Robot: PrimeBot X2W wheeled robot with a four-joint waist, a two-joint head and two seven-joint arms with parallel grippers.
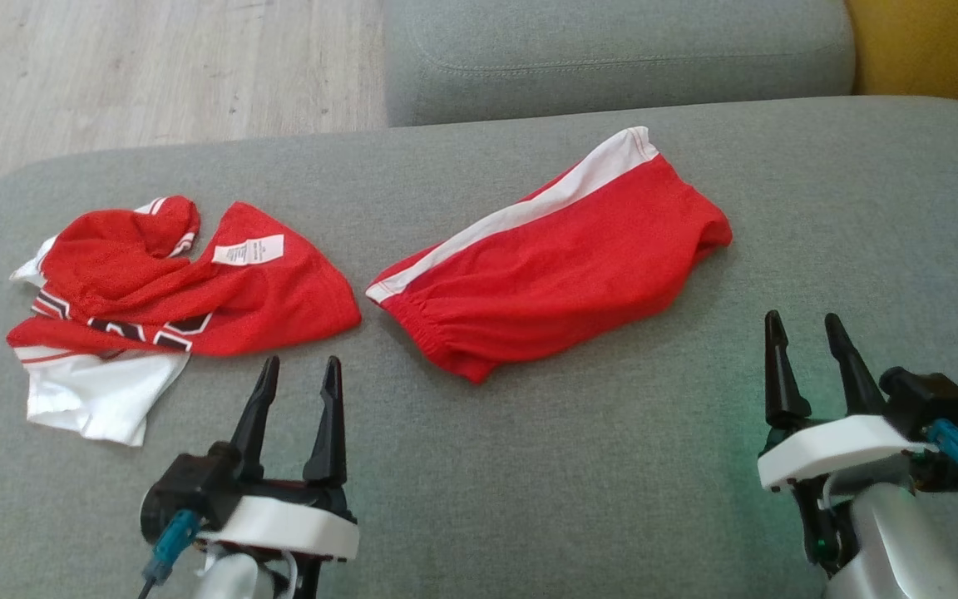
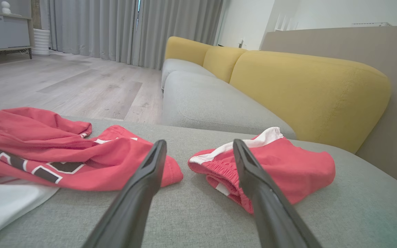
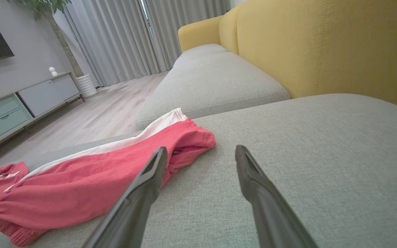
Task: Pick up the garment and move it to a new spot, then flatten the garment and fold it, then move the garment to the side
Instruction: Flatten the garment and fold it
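You are looking at matt mesh cloth in the jersey (image 1: pixel 196 291), smoother cloth in the shorts (image 1: pixel 562 274), coarse weave covering the sofa (image 1: pixel 529 466), wood lining the floor (image 1: pixel 155 66).

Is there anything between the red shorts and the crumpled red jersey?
Nothing: only a narrow strip of bare grey cushion separates the shorts from the jersey, seen in the head view.

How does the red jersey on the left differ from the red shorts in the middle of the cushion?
The jersey is bunched up, its care label showing; the shorts lie fairly flat. The jersey carries black lettering and white cloth at its near edge; the shorts have a single white side stripe and a gathered waistband. Both are red, rest on the grey cushion, and neither is held.
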